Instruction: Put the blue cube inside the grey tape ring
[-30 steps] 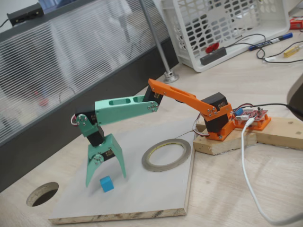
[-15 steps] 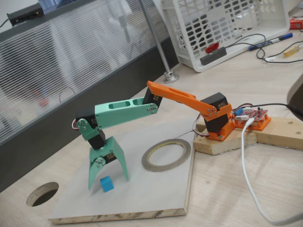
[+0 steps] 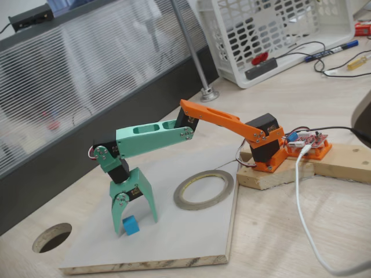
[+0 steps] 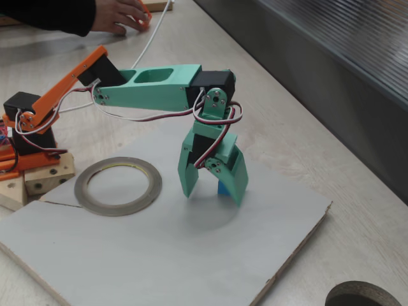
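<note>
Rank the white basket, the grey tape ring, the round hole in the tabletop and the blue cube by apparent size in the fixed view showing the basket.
1. white basket, though partly cropped
2. grey tape ring
3. round hole, nearer the camera yet looking smaller than the ring
4. blue cube, beside a finger of the gripper

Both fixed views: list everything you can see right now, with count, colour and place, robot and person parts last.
small sky-blue cube: 1, blue, on the board between the open fingers.
flat grey tape ring: 1, grey-silver, on the board beside the cube, apart from it.
pale wooden board: 1, light grey, on the table.
round hole: 1, dark, in the tabletop beyond the board's edge.
white plastic basket: 1, white, far table edge.
blue marker pen: 1, blue, by the basket.
white cable: 1, white, from the arm's base.
gripper: 1, green, open, straddling the cube.
person's hand: 1, top edge.
</note>
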Available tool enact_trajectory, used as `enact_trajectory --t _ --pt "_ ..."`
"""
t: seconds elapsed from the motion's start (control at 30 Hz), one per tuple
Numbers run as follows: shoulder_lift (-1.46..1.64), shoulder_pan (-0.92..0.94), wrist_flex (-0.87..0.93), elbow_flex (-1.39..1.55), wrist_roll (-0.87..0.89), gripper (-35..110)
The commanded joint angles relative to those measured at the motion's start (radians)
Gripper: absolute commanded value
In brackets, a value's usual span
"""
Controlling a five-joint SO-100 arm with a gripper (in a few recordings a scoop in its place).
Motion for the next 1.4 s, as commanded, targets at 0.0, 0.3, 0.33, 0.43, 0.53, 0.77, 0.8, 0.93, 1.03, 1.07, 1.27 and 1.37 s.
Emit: enact_trajectory --t 0.0,0.3,0.33,0.43,0.53,0.77,0.8,0.93,1.03,1.07,1.27,1.37 --pt "0.015 -0.011 -0.08 -0.025 -0.003 48" --pt "0.023 -0.011 -0.222 -0.025 -0.002 17" --pt "0.025 -0.011 -0.227 -0.025 0.002 15" --pt "0.028 -0.011 -0.236 -0.025 0.003 9" --pt "0.028 -0.011 -0.236 -0.025 0.008 6" --pt "0.029 -0.011 -0.236 -0.025 0.008 6" --pt "0.029 -0.011 -0.236 -0.025 0.008 6" --pt "0.029 -0.012 -0.236 -0.018 0.008 6" --pt "0.031 -0.012 -0.236 -0.014 0.008 6" --pt "0.031 -0.012 -0.236 -0.012 0.006 6" --pt "0.083 -0.012 -0.236 0.072 0.003 6" --pt "0.239 -0.012 -0.236 0.245 0.008 6"
